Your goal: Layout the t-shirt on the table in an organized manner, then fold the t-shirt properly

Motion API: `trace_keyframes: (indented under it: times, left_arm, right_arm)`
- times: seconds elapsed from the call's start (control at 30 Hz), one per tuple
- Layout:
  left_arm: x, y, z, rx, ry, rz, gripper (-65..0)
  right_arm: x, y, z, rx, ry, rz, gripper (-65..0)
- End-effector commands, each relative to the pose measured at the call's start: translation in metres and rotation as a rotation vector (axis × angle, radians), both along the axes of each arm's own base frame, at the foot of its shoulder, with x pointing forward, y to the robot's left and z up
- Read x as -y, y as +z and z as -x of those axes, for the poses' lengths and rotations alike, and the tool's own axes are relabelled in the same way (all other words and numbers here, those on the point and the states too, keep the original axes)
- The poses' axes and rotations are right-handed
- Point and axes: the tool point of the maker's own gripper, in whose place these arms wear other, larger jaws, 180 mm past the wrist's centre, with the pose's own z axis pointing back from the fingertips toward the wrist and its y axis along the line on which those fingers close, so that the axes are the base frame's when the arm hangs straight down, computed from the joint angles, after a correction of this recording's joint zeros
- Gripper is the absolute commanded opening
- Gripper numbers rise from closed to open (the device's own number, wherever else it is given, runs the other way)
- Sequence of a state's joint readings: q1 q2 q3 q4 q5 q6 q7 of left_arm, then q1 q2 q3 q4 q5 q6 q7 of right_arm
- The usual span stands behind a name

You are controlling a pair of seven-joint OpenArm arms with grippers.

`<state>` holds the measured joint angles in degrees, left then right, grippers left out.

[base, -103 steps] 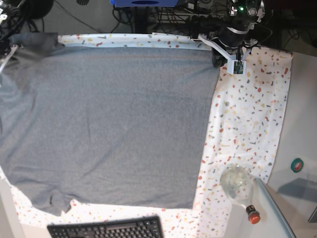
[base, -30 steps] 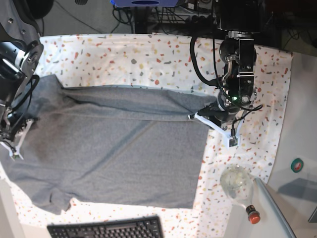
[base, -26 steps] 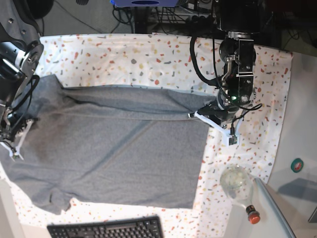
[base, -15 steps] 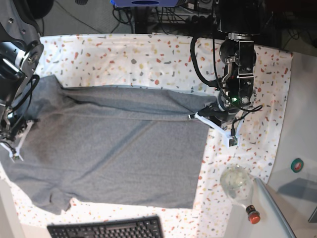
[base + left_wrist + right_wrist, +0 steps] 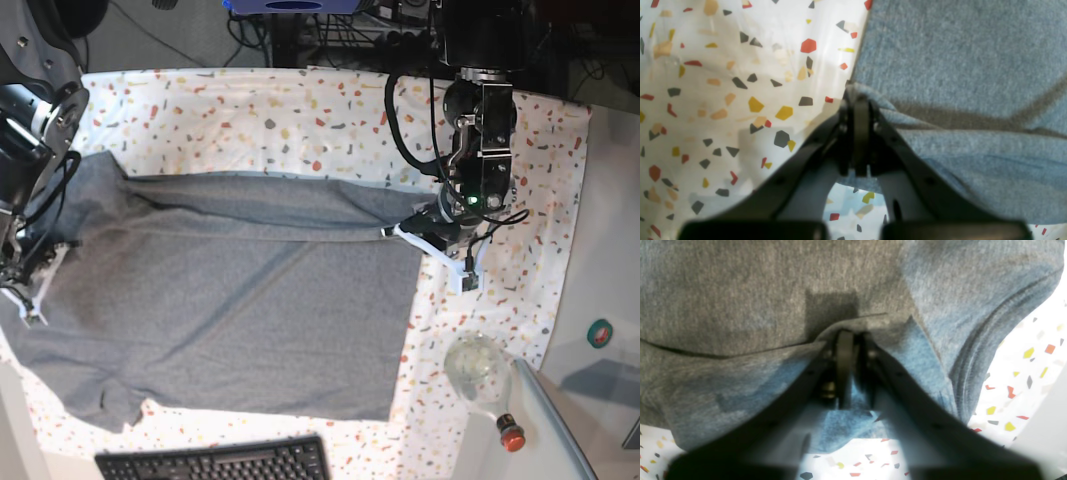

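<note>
The table [image 5: 300,110] under its speckled cloth carries everything here, so take your bearings from its edges: in the base view the t-shirt [image 5: 230,320] lies flat across the near and middle part, reaching the left edge and stopping short of the right edge, with a bare strip of cloth along the far edge. Its far portion is doubled over toward you, leaving a long crease across the body.

You should expect the shirt to handle as light, limp cotton: it drapes, wrinkles and drags along the cloth instead of sliding cleanly, and it holds no shape once lifted. It is not fragile, but a thin pinch can slip out. Take hold at hems, seams and corners, where the fabric is thicker, and move both ends together so the fold line stays straight.

The left gripper [image 5: 855,100] sits at the shirt's corner toward the right edge, its jaws nearly together with a bunched bit of hem between them. The right gripper [image 5: 848,336] is at the left edge, jaws likewise close together, pinching a raised fold of grey fabric
</note>
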<state>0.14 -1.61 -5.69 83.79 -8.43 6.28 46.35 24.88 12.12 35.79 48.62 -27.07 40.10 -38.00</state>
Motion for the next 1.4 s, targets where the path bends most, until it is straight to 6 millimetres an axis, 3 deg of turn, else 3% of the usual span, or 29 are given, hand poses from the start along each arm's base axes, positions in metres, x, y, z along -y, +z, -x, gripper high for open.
trace_keyframes:
  times: [0.0, 0.07, 0.13, 0.2, 0.27, 0.37, 0.5, 0.6, 0.73, 0.8, 0.87, 0.93, 1.0, 1.03, 1.27, 1.37]
  left_arm:
    - [-0.003, 0.015, -0.013, 0.056, 0.01, -0.005, -48.4]
    - [-0.003, 0.017, -0.016, 0.074, 0.011, -0.008, -29.5]
    - [-0.005, 0.023, -0.022, 0.135, 0.013, -0.02, -13.2]
    - [-0.008, 0.034, -0.028, 0.21, 0.015, -0.036, -1.8]
    - [-0.011, 0.045, -0.024, 0.28, 0.015, -0.054, 0.0]
    - [-0.029, 0.065, -0.006, 0.359, 0.063, -0.084, 0.0]
    - [-0.057, 0.071, 0.031, 0.369, 0.122, -0.133, -4.6]
    - [-0.068, 0.062, 0.057, 0.334, 0.114, -0.156, -8.1]
    - [-0.08, 0.048, 0.086, 0.278, 0.058, -0.149, -12.7]
    - [-0.083, 0.046, 0.097, 0.276, 0.062, -0.1, -15.5]
    - [-0.091, 0.048, 0.104, 0.293, 0.111, -0.03, -19.7]
    - [-0.1, 0.052, 0.109, 0.316, 0.157, 0.015, -25.2]
    - [-0.106, 0.055, 0.111, 0.328, 0.177, 0.026, -32.4]
    - [-0.108, 0.056, 0.112, 0.329, 0.181, 0.022, -36.5]
    - [-0.107, 0.05, 0.119, 0.307, 0.179, 0.025, -65.0]
    - [-0.107, 0.043, 0.121, 0.289, 0.186, 0.033, -65.0]
  right_arm:
    - [0.012, 0.02, -0.018, 0.065, -0.012, 0.021, -43.7]
    - [0.017, 0.029, -0.022, 0.093, -0.019, 0.038, -29.7]
    - [0.032, 0.048, -0.025, 0.156, -0.069, 0.061, -26.7]
    - [0.041, 0.06, -0.019, 0.211, -0.13, 0.075, -26.9]
    - [0.054, 0.079, -0.006, 0.249, -0.172, 0.139, -26.9]
    - [0.055, 0.076, 0.039, 0.162, -0.206, 0.211, -26.9]
    - [0.025, 0.045, 0.075, 0.14, -0.181, 0.166, -26.9]
    - [0.007, 0.021, 0.083, 0.143, -0.173, 0.067, -26.9]
    - [0.0, 0.003, 0.089, 0.105, -0.178, 0.017, -26.9]
    - [0.001, 0.001, 0.091, 0.097, -0.177, 0.016, -27.0]
    - [0.001, 0.001, 0.09, 0.097, -0.171, 0.018, -31.4]
    - [0.0, 0.0, 0.09, 0.09, -0.17, 0.017, -42.9]
    - [-0.001, 0.0, 0.09, 0.091, -0.171, 0.014, -60.5]
    - [-0.002, 0.001, 0.087, 0.096, -0.171, 0.012, -65.0]
    - [0.003, 0.013, 0.074, 0.089, -0.18, 0.027, -65.0]
    - [0.003, 0.025, 0.053, 0.13, -0.176, 0.024, -65.0]
